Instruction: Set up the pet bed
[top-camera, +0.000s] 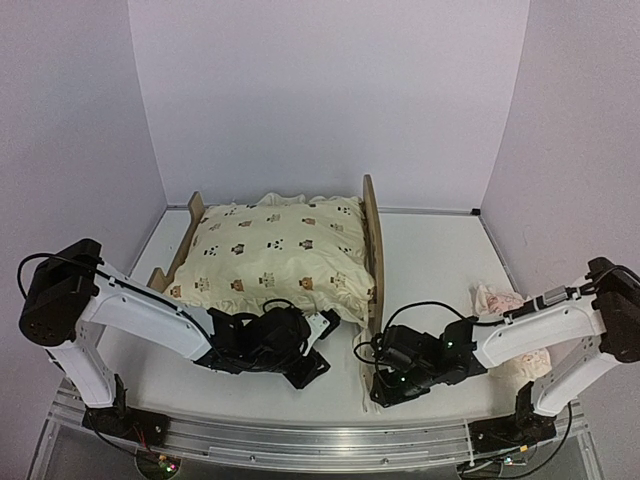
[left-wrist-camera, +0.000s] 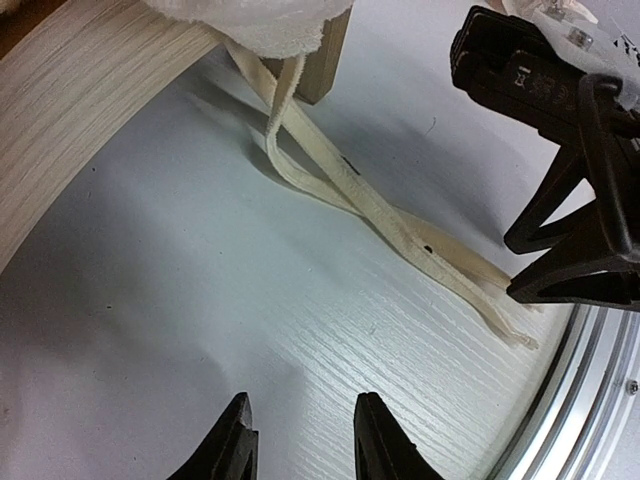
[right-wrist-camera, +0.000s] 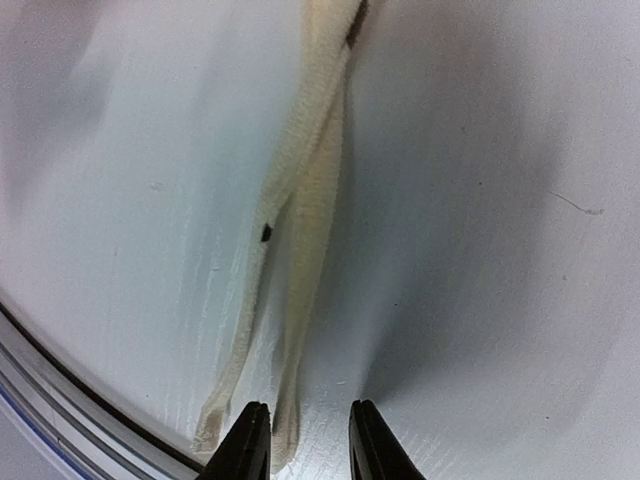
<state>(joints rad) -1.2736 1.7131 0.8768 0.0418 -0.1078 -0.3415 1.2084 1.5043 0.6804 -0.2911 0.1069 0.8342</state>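
The pet bed (top-camera: 371, 235) stands at the back of the table, a light-wood frame with its tall rounded board on the right. A cream animal-print cushion (top-camera: 280, 250) covers the top. The cushion's two cream ties (left-wrist-camera: 400, 235) hang off its near right corner and trail flat across the table. My left gripper (left-wrist-camera: 302, 425) is open over bare table, short of the ties, beside the curved wooden board (left-wrist-camera: 80, 120). My right gripper (right-wrist-camera: 305, 430) is open and low over the table. The end of one tie (right-wrist-camera: 285, 430) lies just inside its left finger, unclamped.
A small pink ruffled pillow (top-camera: 497, 298) lies on the table to the right, near the right arm. The metal rail of the table's near edge (left-wrist-camera: 590, 400) runs close to both grippers. The right gripper's black fingers (left-wrist-camera: 560, 250) sit close to the left gripper's view.
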